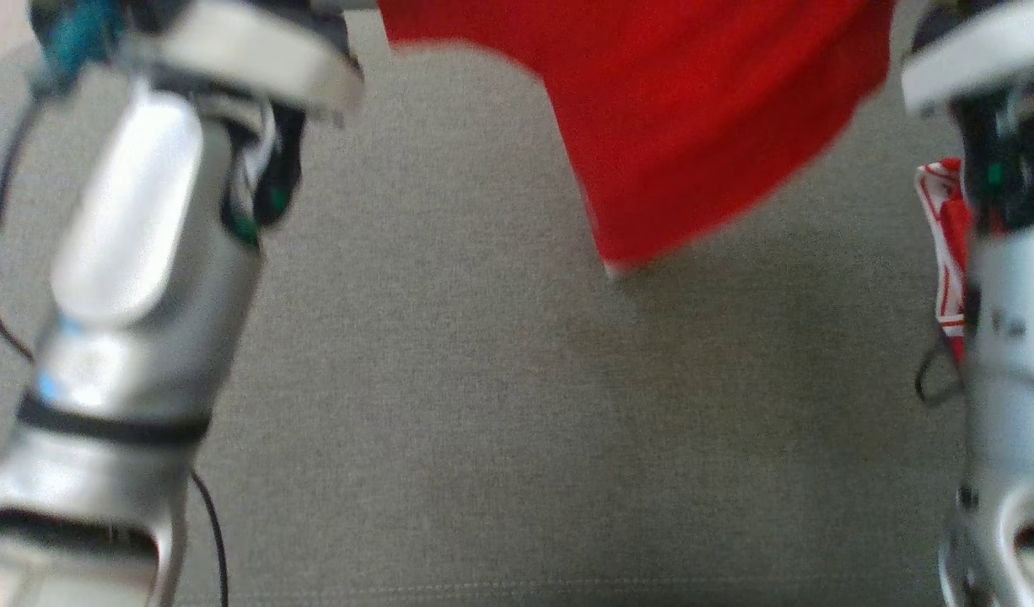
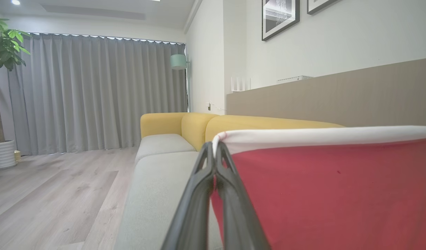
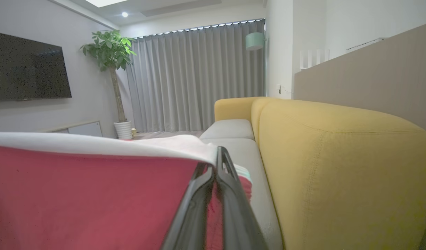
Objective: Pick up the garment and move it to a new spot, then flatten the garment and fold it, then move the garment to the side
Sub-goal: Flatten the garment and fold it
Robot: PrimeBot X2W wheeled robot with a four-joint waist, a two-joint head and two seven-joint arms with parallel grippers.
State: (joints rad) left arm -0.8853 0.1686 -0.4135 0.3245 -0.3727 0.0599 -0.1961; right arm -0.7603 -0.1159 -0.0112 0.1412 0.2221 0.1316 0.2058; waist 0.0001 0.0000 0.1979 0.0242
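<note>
Ok, the biggest thing around is the sofa (image 3: pixel 331 166): a yellow backrest and grey seat cushions running away towards the grey curtain (image 2: pixel 95 93) on the far wall. A beige partition wall (image 2: pixel 338 93) stands right behind the backrest, with framed pictures (image 2: pixel 280 15) above it. The wood floor (image 2: pixel 53 187) lies on the open side, with a wall TV (image 3: pixel 25 66), a potted plant (image 3: pixel 110 52) and a teal-shaded lamp (image 2: pixel 178 61) near the curtain. The red garment (image 1: pixel 694 110) hangs over the grey seat, off the cushion and throwing a shadow on it, strung between both arms. Its white-banded edge is pulled taut and level from gripper to gripper, so the long axis runs across the robot, left to right. The body drops below that edge, with one corner pointing down at the seat. The cloth blocks most of each wrist camera's inner side. The left forearm (image 1: pixel 137 253) and right forearm (image 1: pixel 1006 295) flank it in the blurred head view. The left gripper (image 2: pixel 214 149) has its fingers pressed together on the white edge at one end, and the right gripper (image 3: pixel 214 161) is pinched on it at the other. A red-and-white striped scrap (image 1: pixel 947 244) shows beside the right forearm; whether it belongs to the same garment is unclear.
</note>
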